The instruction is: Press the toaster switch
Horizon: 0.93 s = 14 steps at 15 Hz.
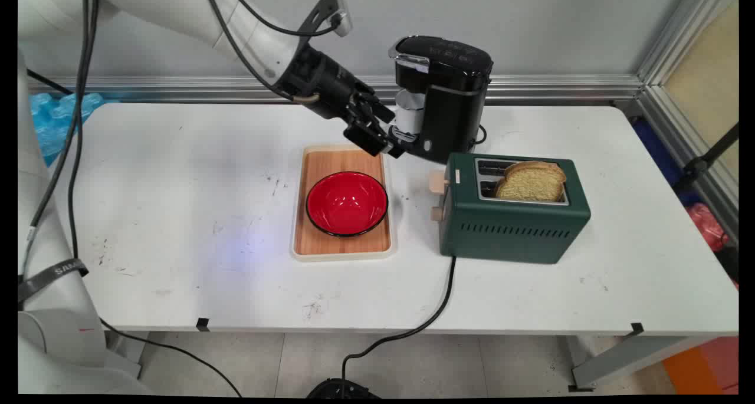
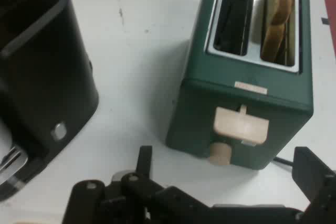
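My gripper (image 1: 380,144) hangs open and empty above the table between the coffee machine and the far right corner of the wooden tray (image 1: 312,245). In the hand view the gripper (image 2: 228,177) points at the lever end of a green toaster (image 2: 247,93), a short way off. The toaster's beige lever (image 2: 240,124) is up, with a round knob (image 2: 220,153) below it. A slice of bread (image 2: 278,14) stands in one slot; the other slot is empty. In the main view the toaster (image 1: 513,215) with its bread (image 1: 531,183) sits to the gripper's right.
A black coffee machine (image 1: 442,97) with a white cup (image 1: 409,112) under its spout stands just behind the gripper. A red bowl (image 1: 347,203) rests on the tray. The toaster's black cord (image 1: 436,309) runs off the front edge. Blue crumpled material (image 1: 56,118) lies at the back left.
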Motion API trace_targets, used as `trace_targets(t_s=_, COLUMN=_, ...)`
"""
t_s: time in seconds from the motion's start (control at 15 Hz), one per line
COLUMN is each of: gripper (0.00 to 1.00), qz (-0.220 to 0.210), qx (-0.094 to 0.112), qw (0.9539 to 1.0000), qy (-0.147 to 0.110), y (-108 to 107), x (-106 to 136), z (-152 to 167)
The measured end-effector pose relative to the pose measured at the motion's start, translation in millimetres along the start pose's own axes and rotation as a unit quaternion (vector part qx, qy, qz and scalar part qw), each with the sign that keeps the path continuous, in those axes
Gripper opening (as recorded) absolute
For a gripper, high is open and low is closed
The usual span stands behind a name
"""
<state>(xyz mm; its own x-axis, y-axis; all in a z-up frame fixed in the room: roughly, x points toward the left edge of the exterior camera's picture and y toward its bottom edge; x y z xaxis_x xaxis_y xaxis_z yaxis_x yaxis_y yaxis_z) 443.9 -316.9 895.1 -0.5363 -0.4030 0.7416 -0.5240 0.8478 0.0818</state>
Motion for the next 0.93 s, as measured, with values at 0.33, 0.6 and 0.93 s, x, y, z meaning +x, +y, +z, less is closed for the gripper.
trace_targets(t_s=0.33, gripper=1.00, qz=0.007, qx=-0.009, qw=0.9999, qy=-0.001, y=9, x=8, z=19)
trace_targets(t_s=0.6, gripper=0.00, qz=0.011, qx=-0.016, qw=0.9997, qy=-0.011, y=14, x=12, z=32)
trace_targets(t_s=0.93, gripper=0.00, qz=0.008, qx=-0.012, qw=0.9996, qy=-0.026, y=12, x=18, z=44)
